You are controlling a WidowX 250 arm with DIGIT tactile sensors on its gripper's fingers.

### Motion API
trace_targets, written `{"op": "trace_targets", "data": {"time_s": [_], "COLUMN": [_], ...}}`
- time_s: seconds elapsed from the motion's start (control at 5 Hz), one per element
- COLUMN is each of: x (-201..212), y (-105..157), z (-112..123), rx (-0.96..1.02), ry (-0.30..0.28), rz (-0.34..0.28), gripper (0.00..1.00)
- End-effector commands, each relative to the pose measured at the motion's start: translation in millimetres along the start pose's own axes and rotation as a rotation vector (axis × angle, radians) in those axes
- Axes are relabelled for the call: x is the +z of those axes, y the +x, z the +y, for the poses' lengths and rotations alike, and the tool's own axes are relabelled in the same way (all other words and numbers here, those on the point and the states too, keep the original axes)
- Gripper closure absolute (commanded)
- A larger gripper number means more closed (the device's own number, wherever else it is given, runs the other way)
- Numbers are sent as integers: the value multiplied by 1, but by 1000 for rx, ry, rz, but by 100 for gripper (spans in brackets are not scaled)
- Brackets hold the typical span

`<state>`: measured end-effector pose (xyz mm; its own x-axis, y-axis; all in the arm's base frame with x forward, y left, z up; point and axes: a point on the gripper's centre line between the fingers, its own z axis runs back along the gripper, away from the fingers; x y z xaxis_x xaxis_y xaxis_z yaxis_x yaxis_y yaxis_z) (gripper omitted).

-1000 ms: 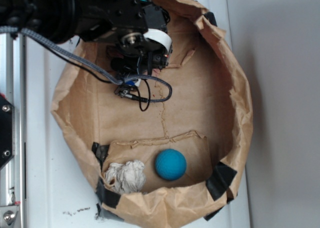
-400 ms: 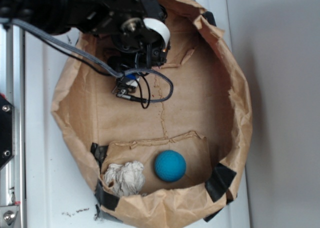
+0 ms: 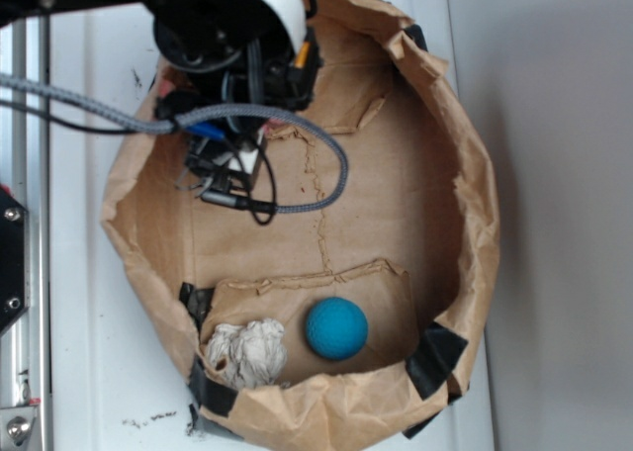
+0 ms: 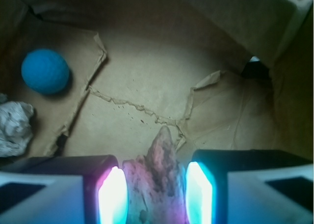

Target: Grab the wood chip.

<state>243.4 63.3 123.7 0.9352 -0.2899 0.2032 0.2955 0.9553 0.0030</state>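
Arm enters from top left in exterior view, black body bent over the upper left part of the brown paper bin point(image 3: 465, 174), wrist pointing down into it. Grey braided cable point(image 3: 316, 144) loops off the arm across the bin floor. The tool point(image 4: 156, 192) itself is hidden under the arm in the exterior view; only the wrist view shows it.

Wrist view: two fingers point(image 4: 112, 194) at the bottom edge, lit pads glowing blue-pink, set narrow with the wood chip point(image 4: 158, 170) between them. Chip's pointed end sticks out forward past the fingertips, tinted pink by the pad light. Both pads sit right against the chip's sides, so it reads as gripped. The chip is off the paper floor.

Blue ball point(image 3: 336, 327) lies near the bin's lower wall on a torn paper flap point(image 3: 386, 283), well apart from the tool. Crumpled paper wad point(image 3: 245, 352) just beside the ball on its left. Black tape point(image 3: 435, 357) patches the bin rim. Bin sits on a white desk point(image 3: 79, 303).
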Motion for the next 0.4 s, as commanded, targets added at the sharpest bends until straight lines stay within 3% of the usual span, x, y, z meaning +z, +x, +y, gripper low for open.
{"op": "trace_targets", "data": {"time_s": [0.0,0.2], "x": [32,32], "y": [20,15], "z": [-3,-8], "rx": [8,3], "ry": [20,102], "rz": [-70,-56], "gripper": [100,100]}}
